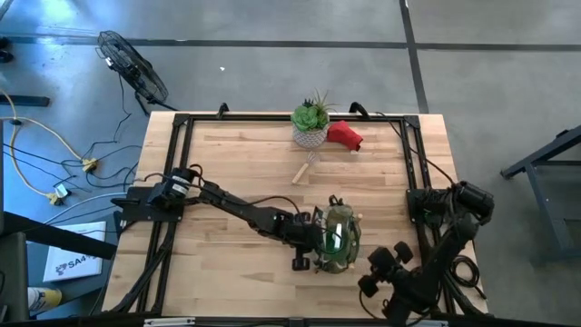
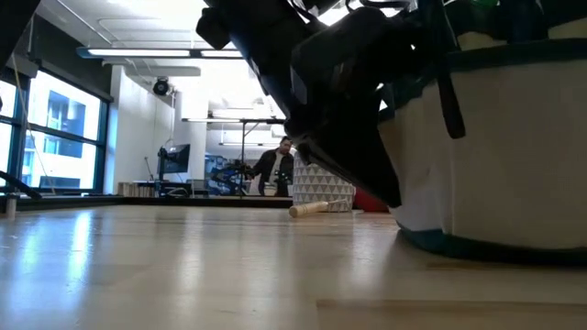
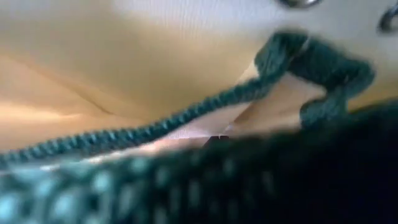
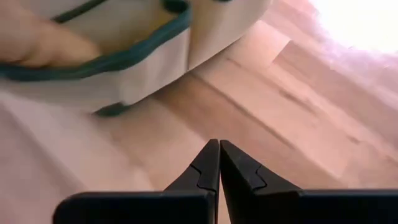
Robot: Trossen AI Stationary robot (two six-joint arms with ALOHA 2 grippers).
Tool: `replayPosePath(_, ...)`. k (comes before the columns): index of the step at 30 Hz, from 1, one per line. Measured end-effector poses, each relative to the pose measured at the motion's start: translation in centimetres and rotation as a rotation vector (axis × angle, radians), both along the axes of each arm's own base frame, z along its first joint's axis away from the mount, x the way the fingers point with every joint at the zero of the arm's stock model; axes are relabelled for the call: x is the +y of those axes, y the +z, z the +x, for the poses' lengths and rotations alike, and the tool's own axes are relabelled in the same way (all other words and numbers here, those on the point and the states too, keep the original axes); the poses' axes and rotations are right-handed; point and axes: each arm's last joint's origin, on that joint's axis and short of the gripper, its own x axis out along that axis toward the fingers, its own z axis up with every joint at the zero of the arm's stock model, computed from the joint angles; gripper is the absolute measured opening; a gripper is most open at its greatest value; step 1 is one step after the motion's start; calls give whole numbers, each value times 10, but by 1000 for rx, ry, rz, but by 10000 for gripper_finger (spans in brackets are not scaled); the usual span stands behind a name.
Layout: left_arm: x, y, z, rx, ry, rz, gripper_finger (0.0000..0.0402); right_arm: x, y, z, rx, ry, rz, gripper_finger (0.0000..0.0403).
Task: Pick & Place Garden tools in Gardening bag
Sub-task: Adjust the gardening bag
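The tan gardening bag (image 1: 340,241) with its dark green rim stands near the table's front middle, with green and dark items inside. It also shows in the low view (image 2: 495,183) and the right wrist view (image 4: 124,56). My left gripper (image 1: 313,238) is at the bag's left side, right up against its rim; the left wrist view shows only tan canvas (image 3: 124,62) and green binding (image 3: 186,115). My right gripper (image 4: 219,155) is shut and empty, above the table right of the bag (image 1: 370,283). A wooden-handled tool (image 1: 307,168) and a red soft item (image 1: 345,134) lie on the table farther back.
A green spiky plant in a white pot (image 1: 311,123) stands at the far middle, beside the red item. The wooden-handled tool also shows in the low view (image 2: 307,209). A black frame (image 1: 182,123) runs round the table. A person (image 2: 275,165) stands in the room behind.
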Motion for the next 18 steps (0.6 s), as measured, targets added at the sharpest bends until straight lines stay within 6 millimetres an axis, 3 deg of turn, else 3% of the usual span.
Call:
replayPosePath(11,6,12,-16,111,37,85,0,30,3,-9,-110,88,169,3)
replayPosePath(18,14,29,-26,112,110,214,0,63,12,9,-297,434,224,3)
